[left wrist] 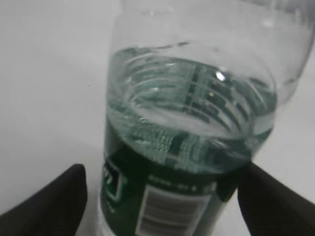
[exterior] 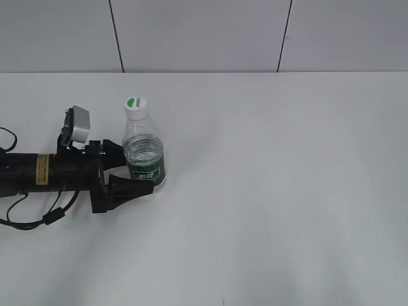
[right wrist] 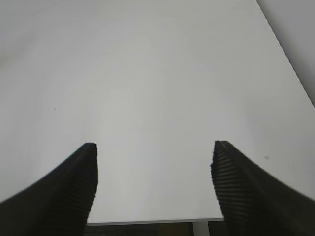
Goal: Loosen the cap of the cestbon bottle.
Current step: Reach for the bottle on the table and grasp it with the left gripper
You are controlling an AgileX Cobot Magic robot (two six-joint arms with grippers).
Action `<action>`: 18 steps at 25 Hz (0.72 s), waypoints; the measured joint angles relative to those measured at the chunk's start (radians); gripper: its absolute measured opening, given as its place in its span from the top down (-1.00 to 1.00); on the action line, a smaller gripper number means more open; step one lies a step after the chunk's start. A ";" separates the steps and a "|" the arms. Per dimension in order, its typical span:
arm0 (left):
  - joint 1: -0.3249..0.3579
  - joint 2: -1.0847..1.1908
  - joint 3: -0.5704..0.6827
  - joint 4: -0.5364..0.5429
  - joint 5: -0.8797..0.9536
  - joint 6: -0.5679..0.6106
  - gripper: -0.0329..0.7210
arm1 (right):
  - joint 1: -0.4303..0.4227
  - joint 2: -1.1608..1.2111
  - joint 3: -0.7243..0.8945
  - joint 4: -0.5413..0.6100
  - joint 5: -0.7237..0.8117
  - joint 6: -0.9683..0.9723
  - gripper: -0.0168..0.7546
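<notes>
Cestbon bottle (exterior: 144, 150) stands upright on the white table (exterior: 287, 191), left of centre in the exterior view, about mid-depth. Cap (exterior: 135, 106) sits on its neck, white with a green patch on top; nothing touches the cap. Bottle is roughly half full of water, dark green label band round the lower half.

Left arm (exterior: 44, 172) lies low and near horizontal, coming in from the left edge with the wrist pointing right at the bottle. Grey camera block (exterior: 79, 125) sits on top of the wrist. Left gripper (exterior: 141, 167) has one finger on the far side of the bottle and one on the near side, at label height. Near fingertip (exterior: 141, 188) reaches the bottle's base area.

In the left wrist view the bottle (left wrist: 189, 147) fills the frame between the two black fingertips (left wrist: 54, 204). The right-hand finger meets the label edge; the left-hand finger shows a thin gap of table beside the bottle. Jaws are spread round the bottle, not clearly clamped on it; cannot tell if there is real pressure.

Right gripper (right wrist: 153, 179) appears only in its own wrist view: ribbed black pads (right wrist: 78, 182) set wide apart, nothing between them, bare table below and the table's near edge at the bottom of frame.
</notes>
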 joint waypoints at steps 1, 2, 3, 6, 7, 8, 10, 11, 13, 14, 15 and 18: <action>-0.012 0.009 -0.012 0.000 0.000 0.000 -0.60 | 0.000 0.000 0.000 0.000 0.000 0.000 -0.46; -0.024 0.017 -0.024 0.000 -0.002 0.000 -0.60 | 0.000 0.000 0.000 0.001 0.000 0.000 -0.46; -0.038 0.025 -0.039 0.000 -0.002 0.000 -0.60 | 0.000 0.000 0.000 0.001 0.000 0.000 -0.46; -0.071 0.049 -0.078 -0.010 -0.005 -0.003 -0.60 | 0.000 0.000 0.000 0.001 0.000 0.000 -0.46; -0.077 0.055 -0.086 -0.011 -0.005 -0.003 -0.60 | 0.000 0.000 0.000 0.001 0.000 0.000 -0.46; -0.081 0.057 -0.089 -0.014 -0.005 -0.004 -0.60 | 0.000 0.000 0.000 0.001 0.000 0.000 -0.46; -0.081 0.058 -0.093 -0.017 -0.005 -0.006 -0.60 | 0.000 0.000 0.000 0.001 0.000 0.000 -0.46; -0.081 0.058 -0.095 -0.017 -0.005 -0.006 -0.60 | 0.000 0.000 0.000 0.001 0.000 0.000 -0.46; -0.081 0.058 -0.095 -0.018 -0.005 -0.007 -0.58 | 0.000 0.000 0.000 0.000 0.000 0.000 -0.46; -0.081 0.059 -0.095 -0.018 -0.005 -0.007 -0.57 | 0.000 0.000 0.000 0.000 0.000 0.000 -0.46; -0.081 0.059 -0.095 -0.018 -0.005 -0.007 -0.55 | 0.000 0.000 0.000 0.000 0.000 0.000 -0.46; -0.081 0.059 -0.095 -0.013 -0.005 -0.007 -0.52 | 0.000 0.000 0.000 0.001 0.000 0.000 -0.46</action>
